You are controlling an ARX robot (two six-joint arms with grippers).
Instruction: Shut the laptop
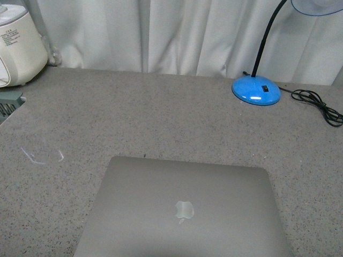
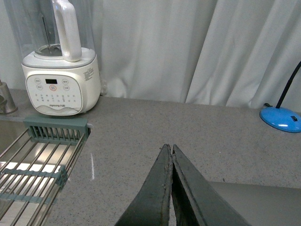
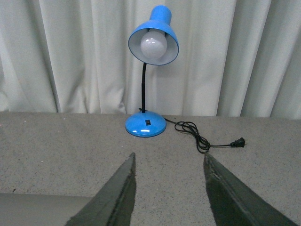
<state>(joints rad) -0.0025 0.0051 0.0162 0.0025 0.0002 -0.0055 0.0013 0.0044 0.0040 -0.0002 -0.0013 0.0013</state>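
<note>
The grey-silver laptop (image 1: 185, 211) lies at the near edge of the speckled counter with its lid down and the apple logo facing up. No keys or screen show. Neither gripper shows in the front view. In the left wrist view my left gripper (image 2: 170, 149) is shut and empty, its dark fingers pressed together above the counter, with a corner of the laptop lid (image 2: 261, 205) beside it. In the right wrist view my right gripper (image 3: 169, 160) is open and empty, with a strip of the laptop lid (image 3: 37, 207) beside one finger.
A blue desk lamp (image 1: 256, 90) with a black cord (image 1: 319, 104) stands at the back right. A white blender (image 2: 61, 70) stands at the back left by a sink with a dish rack (image 2: 42, 155). White curtains hang behind the counter (image 1: 134, 118).
</note>
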